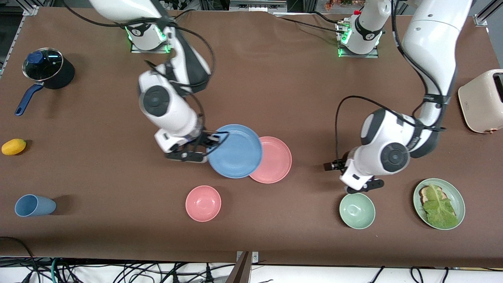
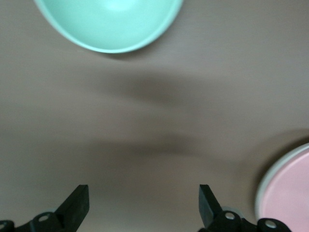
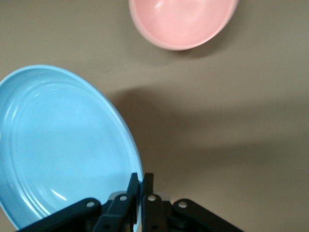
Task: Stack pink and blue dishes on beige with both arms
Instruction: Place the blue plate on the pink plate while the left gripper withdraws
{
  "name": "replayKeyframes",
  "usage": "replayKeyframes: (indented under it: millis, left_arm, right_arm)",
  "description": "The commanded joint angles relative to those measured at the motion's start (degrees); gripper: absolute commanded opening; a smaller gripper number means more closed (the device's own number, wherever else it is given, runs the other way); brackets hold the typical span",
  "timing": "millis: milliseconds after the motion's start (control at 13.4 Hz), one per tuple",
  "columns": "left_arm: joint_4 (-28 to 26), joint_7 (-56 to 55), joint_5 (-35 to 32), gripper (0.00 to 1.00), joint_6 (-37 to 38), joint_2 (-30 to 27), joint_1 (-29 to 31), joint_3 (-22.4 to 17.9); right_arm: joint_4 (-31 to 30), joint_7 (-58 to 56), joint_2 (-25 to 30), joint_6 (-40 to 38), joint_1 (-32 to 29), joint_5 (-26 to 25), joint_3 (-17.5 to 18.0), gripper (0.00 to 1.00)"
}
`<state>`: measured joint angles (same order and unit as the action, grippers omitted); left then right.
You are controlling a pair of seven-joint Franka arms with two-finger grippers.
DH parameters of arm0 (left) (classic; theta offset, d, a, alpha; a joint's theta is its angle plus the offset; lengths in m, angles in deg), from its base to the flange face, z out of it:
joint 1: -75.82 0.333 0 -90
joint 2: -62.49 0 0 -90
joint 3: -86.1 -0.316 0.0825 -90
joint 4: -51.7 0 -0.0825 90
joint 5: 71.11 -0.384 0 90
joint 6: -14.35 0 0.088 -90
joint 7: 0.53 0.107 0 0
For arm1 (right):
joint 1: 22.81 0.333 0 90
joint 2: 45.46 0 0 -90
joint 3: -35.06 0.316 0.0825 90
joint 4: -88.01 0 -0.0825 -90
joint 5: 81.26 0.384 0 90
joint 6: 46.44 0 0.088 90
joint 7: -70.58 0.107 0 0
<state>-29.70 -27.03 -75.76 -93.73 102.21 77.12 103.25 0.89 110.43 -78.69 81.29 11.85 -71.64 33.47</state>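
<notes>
Matte lt-blue plate (image 1: 235, 151), shallow rim

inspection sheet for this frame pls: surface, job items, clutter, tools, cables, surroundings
Surface: brown table, nothing spilled.
Job items: blue plate held tilted, overlapping the pink plate; a pale rim shows under the pink plate; beige plate not identifiable.
Clutter: pink bowl, green bowl, green plate with food, blue cup, pot, lemon, toaster.
Tools: right tool shut on the blue plate's rim; left tool open over bare table.
Cables: black, on both arms.
Surroundings: cables below the table edge.
</notes>
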Motion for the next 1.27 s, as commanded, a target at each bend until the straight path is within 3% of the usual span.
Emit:
replayKeyframes:
  millis: [0, 224, 672, 971, 1195]
  left_arm:
    - [-0.4, 8.7, -1.9, 1.00, 4.0, -1.7, 4.7, 0.5]
    - [-0.3, 15.1, -1.9, 1.00, 6.0, -2.5, 9.3, 0.4]
    - [0.2, 20.2, -2.0, 1.00, 11.9, -5.9, 15.7, 0.4]
    - [-9.2, 21.4, -1.1, 1.00, 11.7, -19.2, 13.6, -1.5]
    - [-14.1, 21.0, 0.4, 1.00, 11.8, -28.8, 5.6, -8.3]
  right_arm:
    - [1.8, 11.5, -5.3, 7.7, 5.7, -2.7, -0.9, 0.00]
    - [1.8, 16.1, -7.0, 8.1, 7.1, -7.2, -0.8, 0.00]
    - [1.9, 15.8, -9.5, 13.7, 7.3, -7.3, -0.7, 0.00]
    - [4.5, 15.9, -11.8, 14.6, 8.0, -7.4, -0.7, 0.00]
    - [4.5, 15.9, -11.9, 14.6, 8.0, -7.5, -0.7, 0.01]
